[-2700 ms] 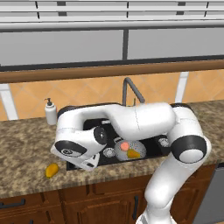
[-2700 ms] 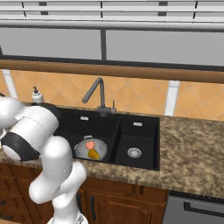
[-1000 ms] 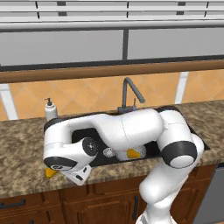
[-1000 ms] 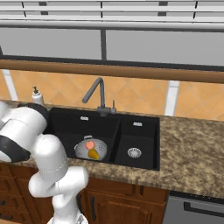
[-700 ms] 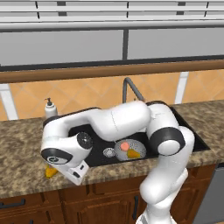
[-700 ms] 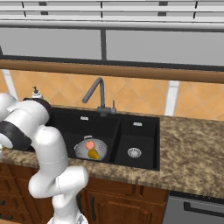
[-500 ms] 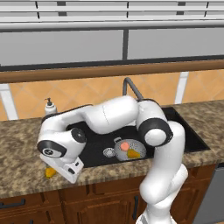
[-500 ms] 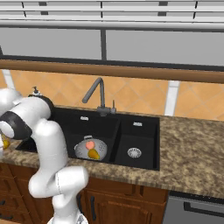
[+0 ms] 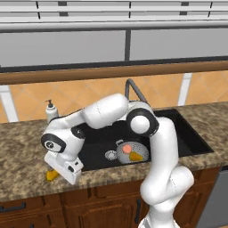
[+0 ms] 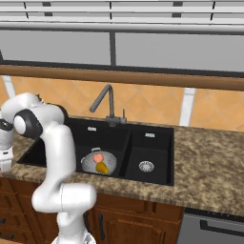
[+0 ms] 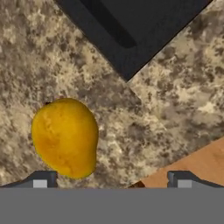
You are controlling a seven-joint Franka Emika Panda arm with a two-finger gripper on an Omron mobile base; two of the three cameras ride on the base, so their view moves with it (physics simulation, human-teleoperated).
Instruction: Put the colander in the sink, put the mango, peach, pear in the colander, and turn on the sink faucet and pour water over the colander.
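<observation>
The white arm is being bent far over to the left, its forearm reaching across the near left corner of the sink (image 9: 187, 133) and its hand turned down over the counter (image 9: 22, 156) beside it. The gripper (image 11: 109, 177) is being held just above the stone with its jaws standing wide apart and nothing between them. In the hand view the pear (image 11: 65, 136), yellow with a narrowed end, is lying on the speckled counter just inside one dark fingertip, with a corner of the black sink beyond it; in the left base view a sliver of the pear is peeking out from under the hand at the near edge of the counter. The colander (image 9: 129, 152) is sitting in the large basin of the sink, and the peach (image 9: 127, 148) and the mango (image 9: 136, 156) are resting inside it, touching. The faucet (image 10: 107, 102) is standing at the far rim between the two basins, its spout angled over the large one. A white soap bottle (image 9: 51, 111) is standing on the counter at the far left, against an orange tiled wall (image 10: 152, 107) under a wooden ledge (image 10: 143, 78). Brown wooden cabinets (image 9: 26, 209) are running below the counter.
</observation>
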